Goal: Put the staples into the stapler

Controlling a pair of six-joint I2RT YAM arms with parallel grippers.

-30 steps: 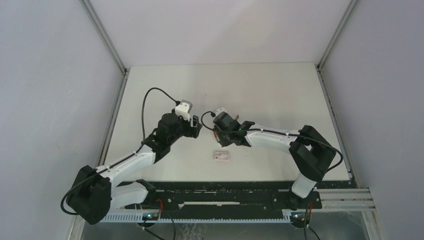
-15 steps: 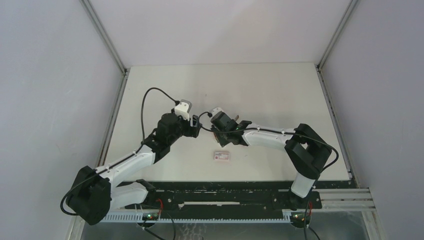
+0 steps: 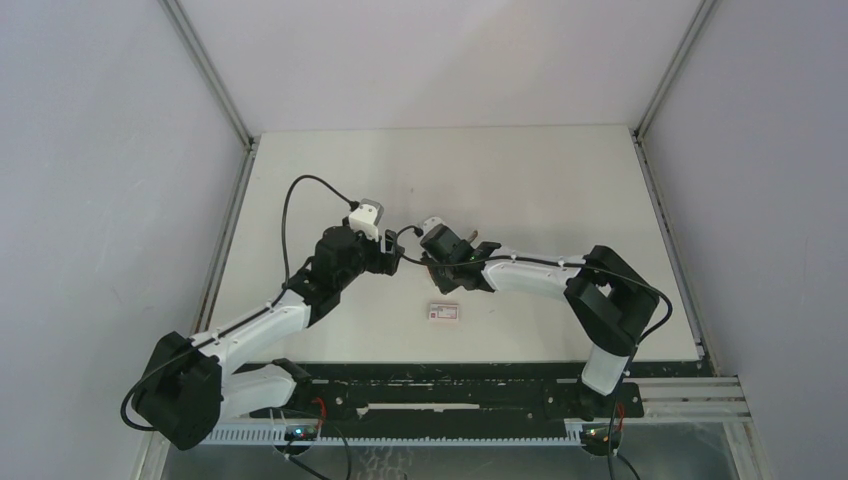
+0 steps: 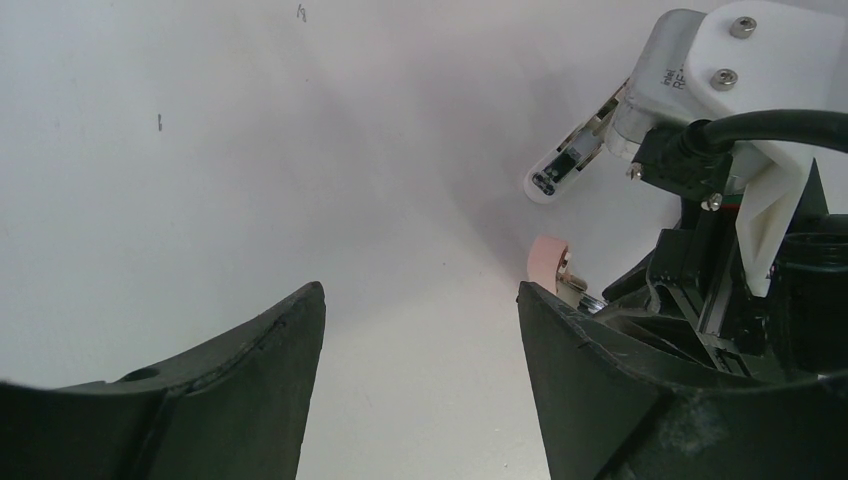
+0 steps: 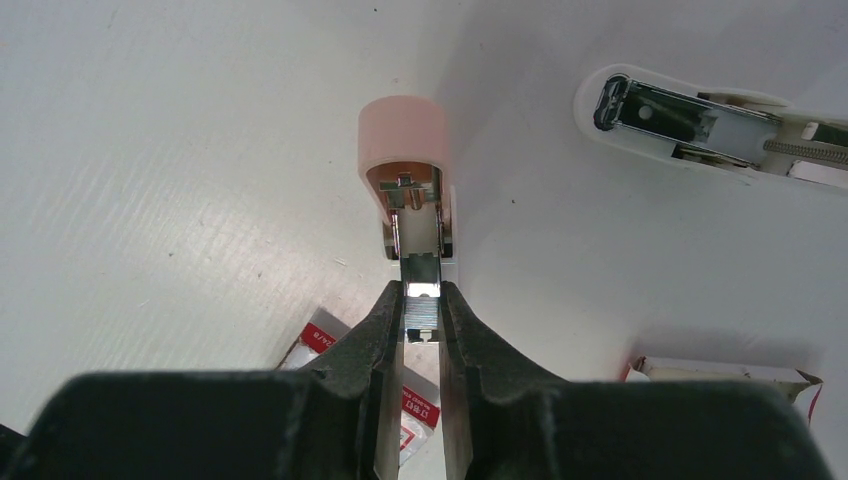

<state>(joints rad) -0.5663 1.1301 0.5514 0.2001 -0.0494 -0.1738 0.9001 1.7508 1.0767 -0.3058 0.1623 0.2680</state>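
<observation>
— Staples in yet?
— Not yet. Your R gripper (image 5: 421,293) is clamped on the staples (image 5: 422,318), at the stapler (image 5: 405,150) track mouth. L gripper (image 4: 420,320) apart, empty. Still to do: push in, close.

- You see the stapler (image 5: 404,135): matt pink plastic nose, bright polished metal channel.
- The staples (image 5: 422,300): glossy silver metal.
- Your jaws: matt black plastic, slightly grainy.
- The desk (image 5: 180,150): matt white, smooth, with a few small marks.

Silver staples (image 5: 422,305), tip at pink stapler (image 5: 403,140)
</observation>
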